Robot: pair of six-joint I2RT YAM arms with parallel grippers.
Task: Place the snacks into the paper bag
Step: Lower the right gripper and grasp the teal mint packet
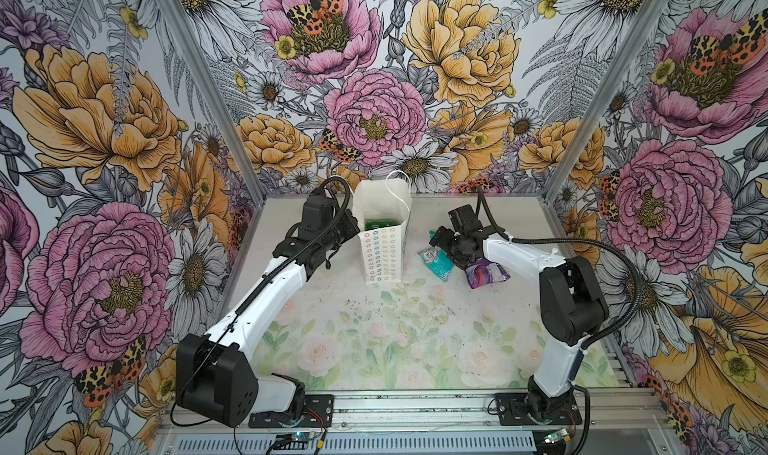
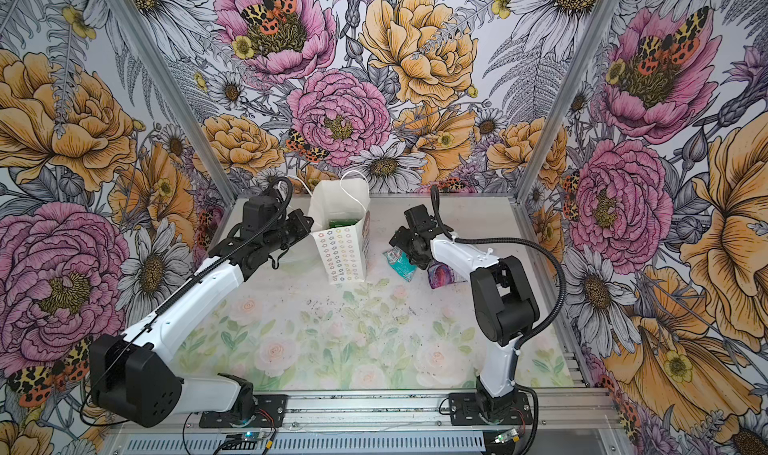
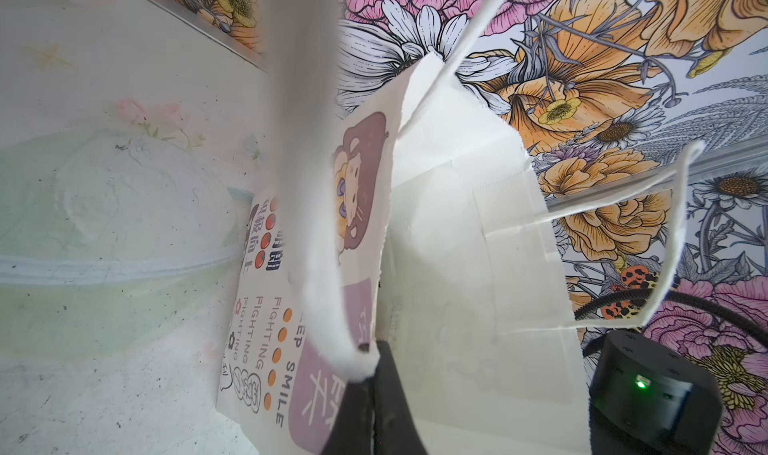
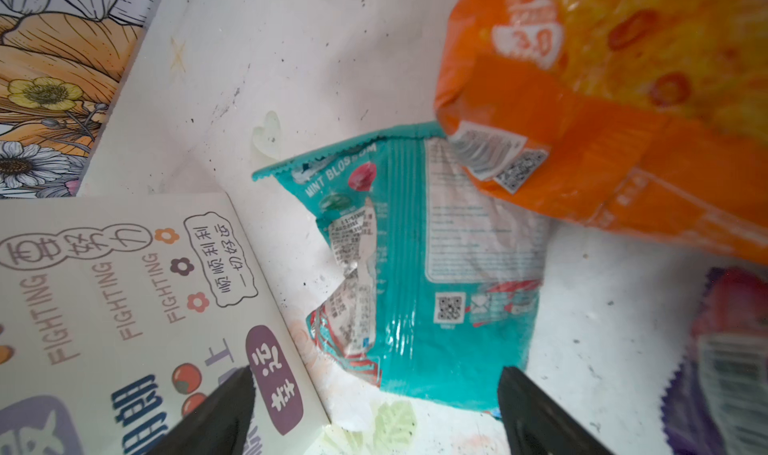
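Hovering over the teal packet (image 4: 415,266), the right claw (image 4: 374,374) is spread wide and empty; an orange packet (image 4: 602,99) and a purple packet (image 1: 484,275) lie close by, right of the upright paper bag (image 1: 384,249) at the far middle. The left claw (image 3: 372,365) is clenched on the bag's left rim. A green packet (image 1: 378,224) is seen inside. The foil is judged light, crinkly and slippery, so it is best pinched across the puffed middle, not a sealed edge.
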